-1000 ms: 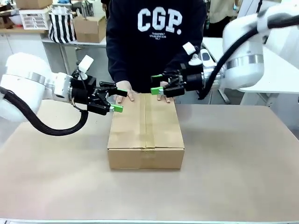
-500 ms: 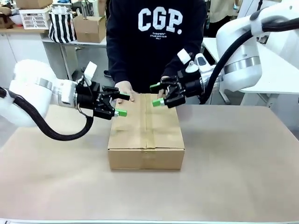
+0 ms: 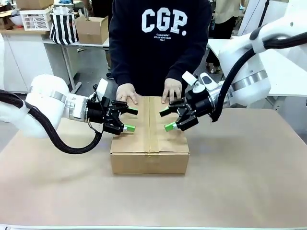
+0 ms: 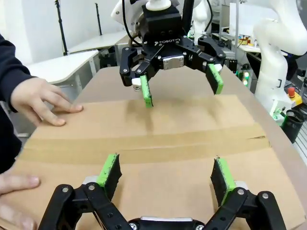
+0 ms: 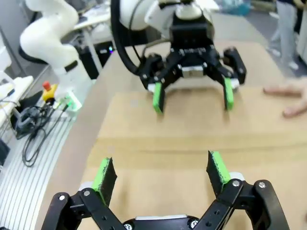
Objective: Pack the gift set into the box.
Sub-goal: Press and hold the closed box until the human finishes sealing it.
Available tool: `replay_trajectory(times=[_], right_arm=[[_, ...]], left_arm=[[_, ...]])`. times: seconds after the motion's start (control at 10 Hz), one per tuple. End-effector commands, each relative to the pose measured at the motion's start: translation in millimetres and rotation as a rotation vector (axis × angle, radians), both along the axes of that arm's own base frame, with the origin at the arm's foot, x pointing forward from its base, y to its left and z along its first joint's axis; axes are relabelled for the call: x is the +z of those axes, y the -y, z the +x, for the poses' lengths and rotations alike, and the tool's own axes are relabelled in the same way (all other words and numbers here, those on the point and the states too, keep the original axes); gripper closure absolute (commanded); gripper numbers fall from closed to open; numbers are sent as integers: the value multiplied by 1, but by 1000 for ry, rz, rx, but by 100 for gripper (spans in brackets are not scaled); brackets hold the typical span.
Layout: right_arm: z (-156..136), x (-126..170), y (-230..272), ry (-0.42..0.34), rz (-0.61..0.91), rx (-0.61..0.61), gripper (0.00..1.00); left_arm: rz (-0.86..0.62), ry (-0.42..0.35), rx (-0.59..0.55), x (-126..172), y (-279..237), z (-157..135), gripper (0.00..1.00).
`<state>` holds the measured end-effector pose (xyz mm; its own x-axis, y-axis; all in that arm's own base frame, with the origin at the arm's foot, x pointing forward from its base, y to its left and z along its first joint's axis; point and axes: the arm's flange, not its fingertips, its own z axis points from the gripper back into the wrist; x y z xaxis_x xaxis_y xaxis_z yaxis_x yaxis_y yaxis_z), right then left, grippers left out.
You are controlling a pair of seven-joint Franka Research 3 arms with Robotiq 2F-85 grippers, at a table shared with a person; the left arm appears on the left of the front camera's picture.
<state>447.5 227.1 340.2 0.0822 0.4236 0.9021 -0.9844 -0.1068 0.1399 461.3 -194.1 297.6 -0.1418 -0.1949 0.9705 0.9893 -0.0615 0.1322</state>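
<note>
Both arms have dropped and closed in over the taped-shut cardboard box point(image 3: 149, 136) mid-table, left gripper point(image 3: 128, 119) and right gripper point(image 3: 167, 120) spread and empty above its lid, which looks stiff, light, best pressed flat.

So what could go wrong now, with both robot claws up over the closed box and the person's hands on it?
The person's hands rest on the far end of the box while the open left gripper and right gripper hover over its top; a move could bump fingers. The two grippers also face each other closely and might collide. Pressing down could dent the taped flaps.
</note>
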Motion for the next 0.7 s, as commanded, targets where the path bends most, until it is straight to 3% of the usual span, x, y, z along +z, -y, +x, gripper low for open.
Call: replay_trajectory(times=[0.0,0.2,0.3,0.4,0.5,0.6], right_arm=[[3,-16,0,-24,-76,-101,0],[6,-26,-4,32,-91,-213,0],[8,-29,-6,75,-119,-242,0],[7,-20,9,6,-72,-144,0],[7,-20,9,6,-72,-144,0],[7,-20,9,6,-72,-144,0]], left_arm=[[13,-8,-27,-5,0,3,0],[38,-40,-39,-7,-2,2,0],[58,-99,-30,-9,-1,3,0],[32,-149,-44,-10,-1,4,0],[28,-48,-22,-9,-1,0,0],[28,-48,-22,-9,-1,0,0]])
